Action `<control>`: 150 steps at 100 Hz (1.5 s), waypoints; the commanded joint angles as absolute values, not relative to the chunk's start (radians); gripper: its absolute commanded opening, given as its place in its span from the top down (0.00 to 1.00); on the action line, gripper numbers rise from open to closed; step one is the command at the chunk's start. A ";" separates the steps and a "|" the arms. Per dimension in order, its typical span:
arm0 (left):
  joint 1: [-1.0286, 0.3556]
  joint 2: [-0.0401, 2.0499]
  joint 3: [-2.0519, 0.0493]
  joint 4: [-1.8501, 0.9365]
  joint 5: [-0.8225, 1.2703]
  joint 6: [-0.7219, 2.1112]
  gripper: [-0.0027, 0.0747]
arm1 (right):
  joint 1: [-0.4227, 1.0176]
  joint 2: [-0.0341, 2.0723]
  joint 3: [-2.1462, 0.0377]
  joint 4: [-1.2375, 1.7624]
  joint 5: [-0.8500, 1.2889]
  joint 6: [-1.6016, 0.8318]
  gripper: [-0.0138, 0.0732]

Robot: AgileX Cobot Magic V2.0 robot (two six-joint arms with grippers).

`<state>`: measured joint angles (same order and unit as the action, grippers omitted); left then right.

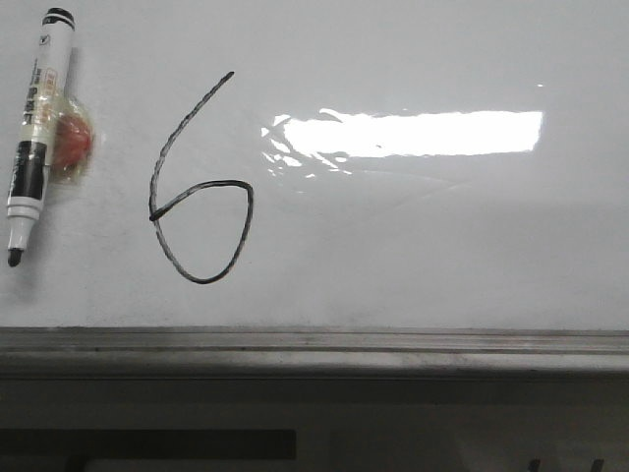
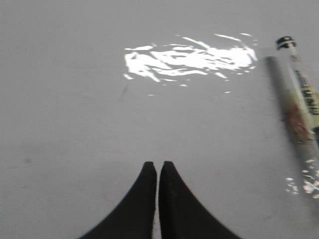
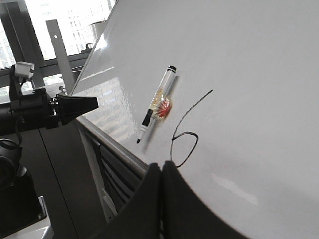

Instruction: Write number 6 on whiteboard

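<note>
Whiteboard, front view: 6 drawn, loop joined to stem, left of centre. Marker stuck to board just beside it, uncapped, tip down. Rail along lower edge; wide bare board to right. Writing judged done; best to pull back straight, off the ink.

Left wrist: left gripper clenched, empty, off board surface. Marker near, apart.

Right wrist: right gripper clenched, empty, near board's edge. Left arm near board, beyond marker. Room outward.
</note>
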<state>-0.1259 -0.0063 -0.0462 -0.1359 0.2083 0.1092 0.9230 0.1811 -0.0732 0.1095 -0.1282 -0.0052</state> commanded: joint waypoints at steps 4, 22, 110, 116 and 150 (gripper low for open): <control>-0.030 -0.036 -0.053 -0.092 0.137 0.023 0.99 | 0.915 0.188 -0.098 0.097 -0.199 -0.013 0.92; 0.025 -0.036 0.035 -0.025 0.119 -0.103 0.99 | 0.915 0.188 -0.098 0.097 -0.199 -0.013 0.91; 0.023 -0.036 0.049 -0.005 0.296 -0.117 0.99 | 0.915 0.188 -0.098 0.097 -0.199 -0.013 0.91; 0.023 -0.036 0.049 -0.005 0.296 -0.117 0.99 | 0.915 0.188 -0.098 0.097 -0.199 -0.013 0.91; 0.023 -0.036 0.049 -0.005 0.296 -0.117 0.99 | 0.909 0.188 -0.091 0.095 -0.206 -0.013 0.91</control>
<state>0.0225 -0.0063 0.0054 0.0000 0.3356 -0.1094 0.9230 0.1811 -0.0708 0.1095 -0.1265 -0.0052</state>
